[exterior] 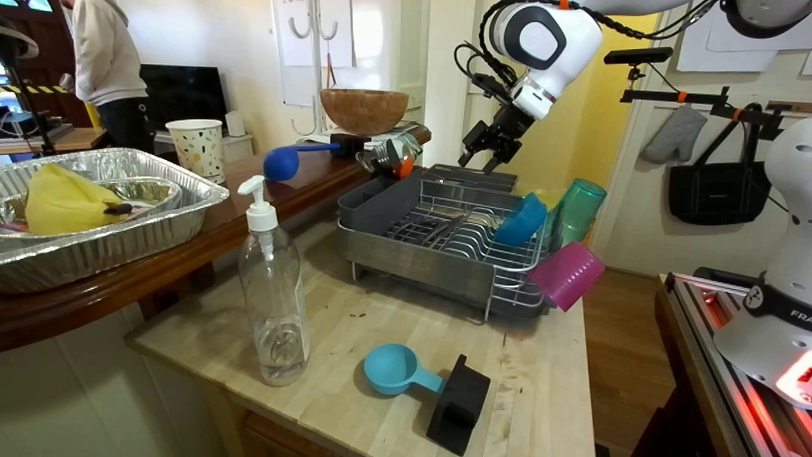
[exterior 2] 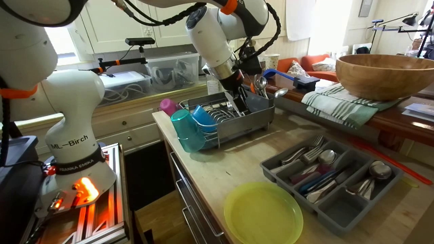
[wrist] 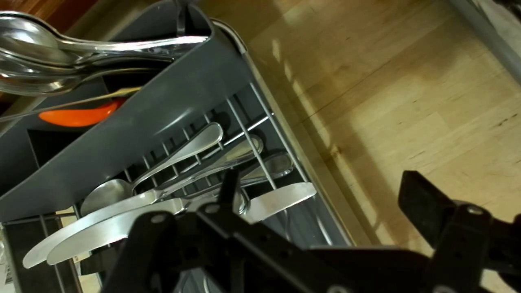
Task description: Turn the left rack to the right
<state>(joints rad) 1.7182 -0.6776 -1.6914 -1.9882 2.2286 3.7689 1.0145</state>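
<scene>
Arm [exterior: 574, 57] was bent over dish rack [exterior: 412, 263], gripper [exterior: 478, 164] released

The dish rack stood on the wooden table [exterior: 539, 387], its cup end toward the right in an exterior view. A pink cup [exterior: 568, 276] and a teal cup [exterior: 582, 209] sat tilted at that end, a blue dish [exterior: 520, 219] just beside them within the wires.

Pose: base [exterior: 761, 349] at the right; the arm ran across the top of the view, and its last section sloped down and to the left. The gripper hung tilted from it, fingertips downward, over the far side of the rack. In an exterior view the wrist [exterior 2: 213, 47] sloped down and to the right, with the dark gripper near the grey cutlery holder [exterior: 363, 216] and partly lost among the utensils [exterior 2: 262, 84].

Wrist view: jaws were parted wide. One finger [wrist: 230, 195] showed at the left against the knives [wrist: 110, 228], its opposite at the right against the table; the rack's edge ran between them. Whether either fingertip touched the rack could not be told.
</scene>
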